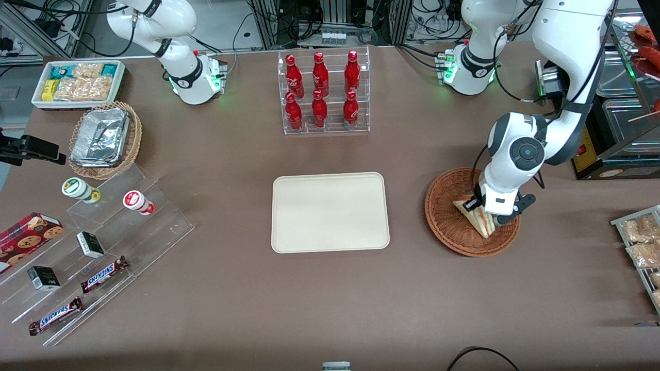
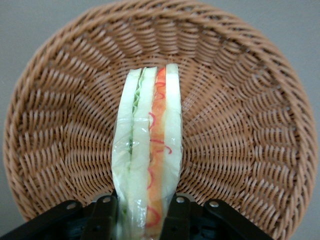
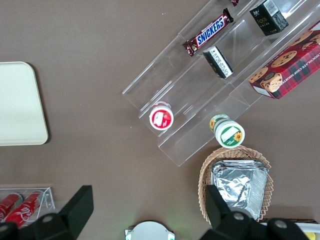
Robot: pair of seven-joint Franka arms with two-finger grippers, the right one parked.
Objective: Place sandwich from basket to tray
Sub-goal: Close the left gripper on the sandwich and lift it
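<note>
End effector (image 2: 140,215) is clamped on the sandwich (image 2: 148,150), held inside the basket (image 2: 240,100); tray (image 1: 330,212) lies apart.

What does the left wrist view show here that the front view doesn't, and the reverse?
Only the left wrist view shows the sandwich's cut edge, with green and orange-red filling, pinched between the two fingers. Only the front view shows the bare tray, the red bottles and the gripper low over the basket. Both show the sandwich still inside the basket, held by the gripper.
</note>
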